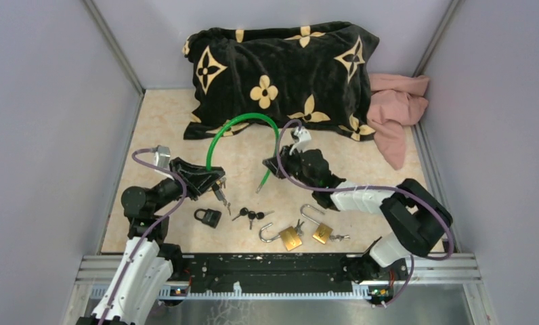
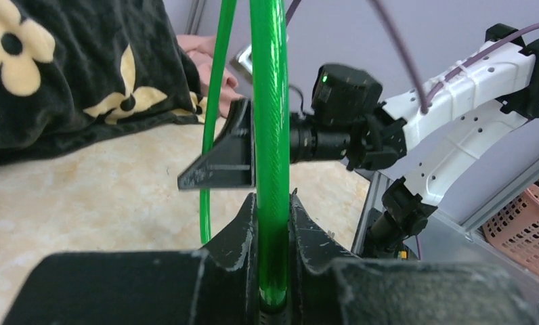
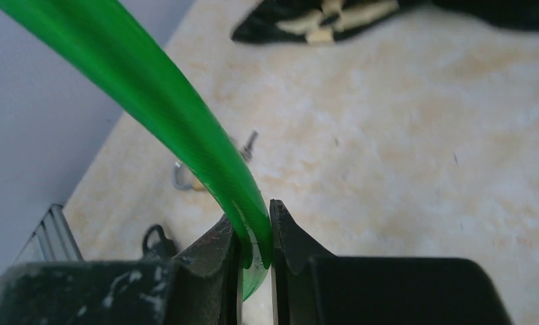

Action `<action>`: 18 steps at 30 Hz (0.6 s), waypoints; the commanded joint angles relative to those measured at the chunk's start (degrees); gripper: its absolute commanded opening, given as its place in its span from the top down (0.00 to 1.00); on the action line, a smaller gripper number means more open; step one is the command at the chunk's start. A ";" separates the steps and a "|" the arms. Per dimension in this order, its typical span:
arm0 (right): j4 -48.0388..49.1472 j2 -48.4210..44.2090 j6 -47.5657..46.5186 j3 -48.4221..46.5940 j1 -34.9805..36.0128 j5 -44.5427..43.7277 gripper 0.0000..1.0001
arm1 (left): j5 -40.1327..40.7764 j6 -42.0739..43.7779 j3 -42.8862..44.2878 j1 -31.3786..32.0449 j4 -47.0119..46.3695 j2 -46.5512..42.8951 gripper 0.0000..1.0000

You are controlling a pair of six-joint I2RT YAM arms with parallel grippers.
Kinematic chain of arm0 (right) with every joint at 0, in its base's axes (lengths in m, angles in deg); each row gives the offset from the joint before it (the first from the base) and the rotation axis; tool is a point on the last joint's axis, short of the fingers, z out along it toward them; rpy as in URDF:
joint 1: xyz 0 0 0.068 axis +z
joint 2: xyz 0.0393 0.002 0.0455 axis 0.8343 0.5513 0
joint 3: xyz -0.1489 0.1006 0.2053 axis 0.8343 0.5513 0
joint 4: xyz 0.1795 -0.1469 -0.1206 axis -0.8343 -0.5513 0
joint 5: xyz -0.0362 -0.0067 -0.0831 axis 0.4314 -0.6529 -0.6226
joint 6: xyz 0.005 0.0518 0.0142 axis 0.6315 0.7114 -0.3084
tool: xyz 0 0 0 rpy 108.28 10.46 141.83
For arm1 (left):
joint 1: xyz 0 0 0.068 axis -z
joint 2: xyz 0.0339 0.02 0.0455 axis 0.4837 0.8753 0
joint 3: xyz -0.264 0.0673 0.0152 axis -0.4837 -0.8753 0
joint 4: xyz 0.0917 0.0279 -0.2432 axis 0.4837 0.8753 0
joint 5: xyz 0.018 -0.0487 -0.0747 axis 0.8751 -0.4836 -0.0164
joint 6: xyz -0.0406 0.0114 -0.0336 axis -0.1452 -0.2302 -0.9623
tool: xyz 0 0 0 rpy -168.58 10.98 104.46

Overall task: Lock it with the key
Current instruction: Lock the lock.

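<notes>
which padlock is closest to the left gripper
The black padlock, lying just below the left gripper. The two brass padlocks sit together further right, beyond the loose keys.

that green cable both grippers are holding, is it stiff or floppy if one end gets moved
Probably springy rather than floppy: the green cable holds a smooth arch between the left gripper and right gripper. Its glossy coating looks somewhat slippery, so it may slide in the grip.
</notes>
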 commanded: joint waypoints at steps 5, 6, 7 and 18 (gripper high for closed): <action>-6.72 -15.47 -7.23 -16.52 0.26 8.71 1.00 | -3.37 -1.91 -2.44 -0.24 -15.71 1.27 1.00; -9.21 -16.30 -8.94 -18.69 0.60 8.87 1.00 | -5.03 -0.52 -2.44 -0.12 -16.68 2.37 1.00; -12.30 -17.04 -10.76 -20.93 0.88 8.85 1.00 | -5.73 2.75 -1.94 0.05 -15.77 3.24 0.97; -36.69 -20.75 -29.14 -33.61 0.79 3.79 1.00 | -11.27 45.84 9.60 0.18 25.08 10.59 0.53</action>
